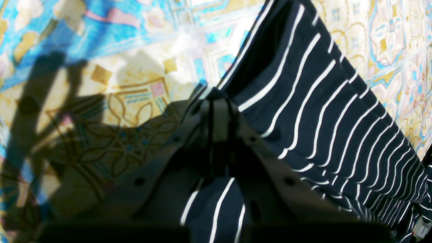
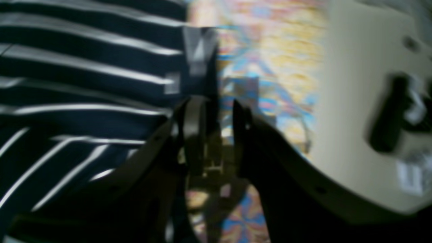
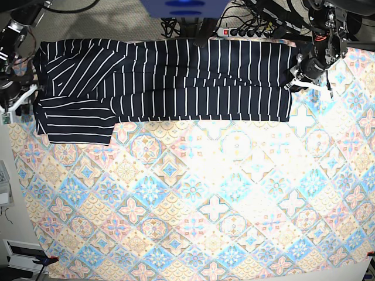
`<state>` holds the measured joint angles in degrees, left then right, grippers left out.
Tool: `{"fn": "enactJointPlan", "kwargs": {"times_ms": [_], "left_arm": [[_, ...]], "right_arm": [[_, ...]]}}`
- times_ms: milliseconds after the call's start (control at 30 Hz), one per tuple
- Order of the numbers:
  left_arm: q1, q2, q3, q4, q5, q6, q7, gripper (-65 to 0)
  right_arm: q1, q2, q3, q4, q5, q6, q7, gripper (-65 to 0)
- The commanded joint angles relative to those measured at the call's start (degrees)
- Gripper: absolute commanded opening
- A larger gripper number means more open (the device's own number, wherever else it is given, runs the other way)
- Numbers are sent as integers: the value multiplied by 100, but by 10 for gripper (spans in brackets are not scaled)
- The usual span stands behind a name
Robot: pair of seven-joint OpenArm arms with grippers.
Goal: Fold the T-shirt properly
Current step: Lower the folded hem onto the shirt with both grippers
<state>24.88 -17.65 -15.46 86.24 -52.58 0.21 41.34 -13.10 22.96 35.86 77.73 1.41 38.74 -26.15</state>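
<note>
The T-shirt (image 3: 176,76), dark navy with thin white stripes, lies stretched along the far edge of the table, one sleeve (image 3: 76,122) folded at the left end. My left gripper (image 3: 293,82) sits at the shirt's right end. In the left wrist view its fingertips (image 1: 219,101) are shut on a pinch of the striped cloth (image 1: 320,118), which rises to them in a ridge. My right gripper (image 3: 24,100) is at the shirt's left end. The blurred right wrist view shows its jaws (image 2: 217,114) apart with tablecloth showing between them and the shirt (image 2: 84,84) just to their left.
A pastel tile-patterned tablecloth (image 3: 193,205) covers the table. A power strip and cables (image 3: 246,30) lie behind the shirt. Beyond the cloth's left edge is a pale bare surface (image 2: 351,101) with a dark object (image 2: 391,114) on it.
</note>
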Motion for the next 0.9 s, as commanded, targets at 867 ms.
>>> {"fn": "enactJointPlan", "kwargs": {"times_ms": [867], "left_arm": [[-84,-50,-23,75,-57,-34,-33,-650]], "right_arm": [[2176,583,-2307,-2231,39,-2,387,-391]]}}
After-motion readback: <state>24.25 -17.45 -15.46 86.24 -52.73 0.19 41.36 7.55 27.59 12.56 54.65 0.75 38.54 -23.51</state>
